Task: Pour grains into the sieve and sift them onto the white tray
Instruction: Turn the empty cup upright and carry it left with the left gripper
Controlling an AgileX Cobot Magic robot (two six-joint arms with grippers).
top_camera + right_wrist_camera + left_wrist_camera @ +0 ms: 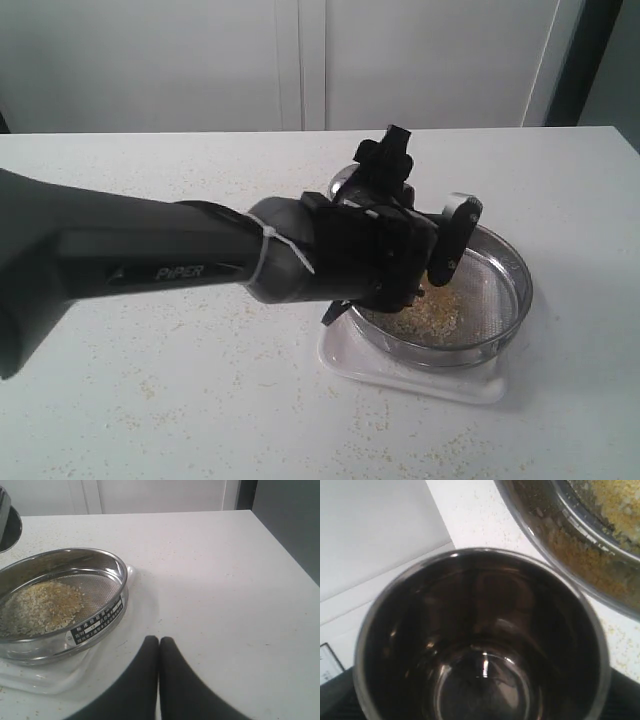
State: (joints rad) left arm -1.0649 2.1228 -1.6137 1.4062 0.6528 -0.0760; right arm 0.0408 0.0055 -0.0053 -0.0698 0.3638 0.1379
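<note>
White speckled table (pixel 150 400) is filling foregrnd; pale cabinet doors (pixel 200 60) are standing behind, dark panel (pixel 590 50) showing at far rt.

The exterior camera looks down over the table (pixel 150 420) toward the far wall (pixel 200 60), with the sieve (pixel 480 290) at middle distance. The left wrist camera looks into a steel cup (pixel 480 645) very closely, beside the sieve. The right one looks low across the table. All three show the sieve.
</note>
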